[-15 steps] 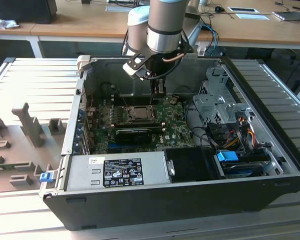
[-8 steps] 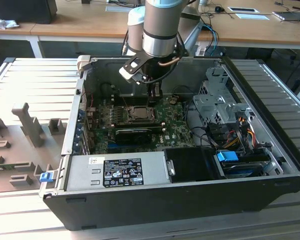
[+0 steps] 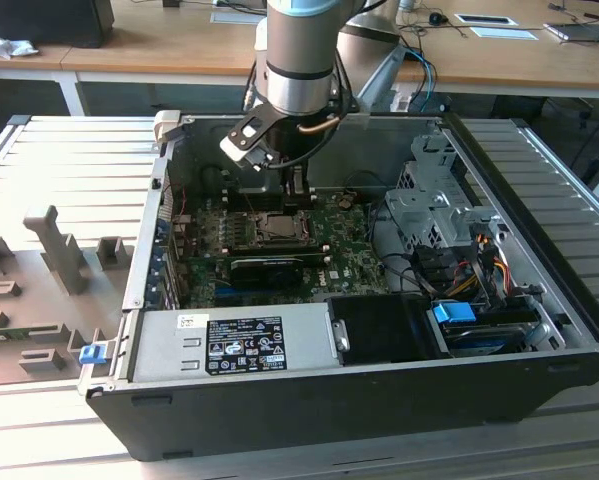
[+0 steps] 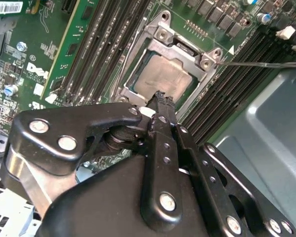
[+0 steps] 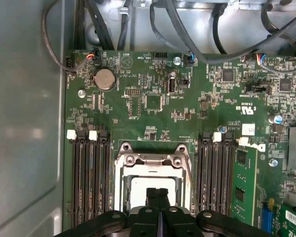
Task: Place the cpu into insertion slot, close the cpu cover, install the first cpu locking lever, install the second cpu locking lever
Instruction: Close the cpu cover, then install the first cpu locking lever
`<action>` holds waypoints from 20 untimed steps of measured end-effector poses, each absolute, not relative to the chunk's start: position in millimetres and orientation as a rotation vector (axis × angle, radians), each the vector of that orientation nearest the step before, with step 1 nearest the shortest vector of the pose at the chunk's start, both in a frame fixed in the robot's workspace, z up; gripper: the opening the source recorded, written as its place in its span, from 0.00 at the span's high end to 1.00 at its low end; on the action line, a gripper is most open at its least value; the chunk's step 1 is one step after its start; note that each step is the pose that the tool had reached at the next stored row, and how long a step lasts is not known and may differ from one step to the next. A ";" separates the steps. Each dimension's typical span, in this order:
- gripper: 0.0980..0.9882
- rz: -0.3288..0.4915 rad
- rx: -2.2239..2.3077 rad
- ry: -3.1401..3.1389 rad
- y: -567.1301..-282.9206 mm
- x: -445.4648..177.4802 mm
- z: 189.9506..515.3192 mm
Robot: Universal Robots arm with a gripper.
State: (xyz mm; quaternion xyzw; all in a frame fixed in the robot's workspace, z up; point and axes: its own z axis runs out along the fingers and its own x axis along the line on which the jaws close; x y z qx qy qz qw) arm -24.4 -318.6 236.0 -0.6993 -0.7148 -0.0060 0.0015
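Levering looks like the step in hand. The chip (image 4: 162,76) already lies in the socket (image 3: 279,228) in the middle of the green board (image 5: 152,103). The silvery cover (image 4: 181,47) seems folded flat over it, its open centre showing the pale face. One thin wire lever (image 4: 261,63) juts out from a corner of the cover, across the memory slots (image 4: 232,94), so I judge it unlatched.

To do this well, the push should go on the wire alone, swept down and tucked under its hook. No load should fall on the chip's face or the cover's thin frame, and a sideways slip could scrape the board beside the socket.

The claw (image 4: 162,98) hangs over the cover. In both wrist views its two black fingers are pressed together with nothing between them. Whether the tips touch the metal I cannot tell. In the exterior view the arm (image 3: 297,60) reaches down into the open computer case (image 3: 379,410).
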 end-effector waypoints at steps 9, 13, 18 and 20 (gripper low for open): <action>0.99 -0.020 -2.195 -2.244 -318.6 -31.2 236.1; 0.99 -0.020 -2.195 -2.244 -318.6 -32.0 236.3; 0.99 -0.020 -2.195 -2.244 -318.6 -32.0 247.4; 0.99 -0.020 -2.195 -2.244 -318.6 -32.0 258.9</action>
